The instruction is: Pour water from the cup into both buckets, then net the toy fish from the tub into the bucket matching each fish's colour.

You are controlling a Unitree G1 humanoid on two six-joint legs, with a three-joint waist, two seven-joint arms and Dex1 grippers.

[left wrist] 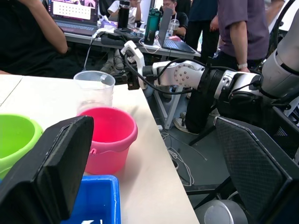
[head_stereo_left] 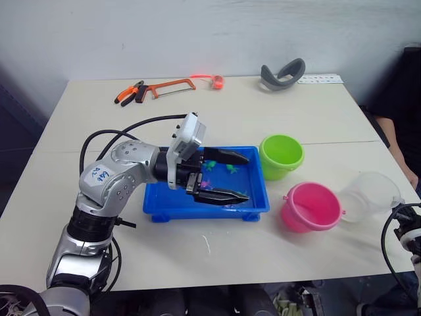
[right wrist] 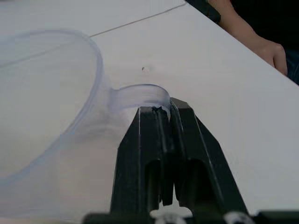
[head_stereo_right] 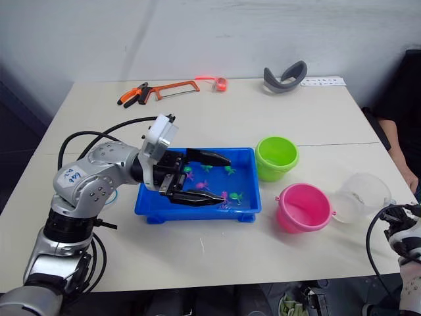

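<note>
Cup, a clear colourless plastic beaker with a handle, stands upright on the white table near its right edge, and the right gripper has its two black fingers pressed together on the thin handle loop. The cup's mouth faces up, and the bright pink round plastic bucket stands just beside it; whether either holds water is hard to tell from these views. Beyond the pink pail, the lime green round plastic bucket stands close to the far right corner of the shallow rectangular bright blue plastic tub.

Over the tub hangs the left gripper, its two black fingers spread wide apart and holding nothing. Under them in the tub lie several tiny plastic toy fish, some magenta-pink and some green, scattered across the tray floor.

Farther back on the table lie an orange-framed hacksaw, a pair of orange-handled pliers and a curved grey band. A person's forearm rests at the table's right edge.
</note>
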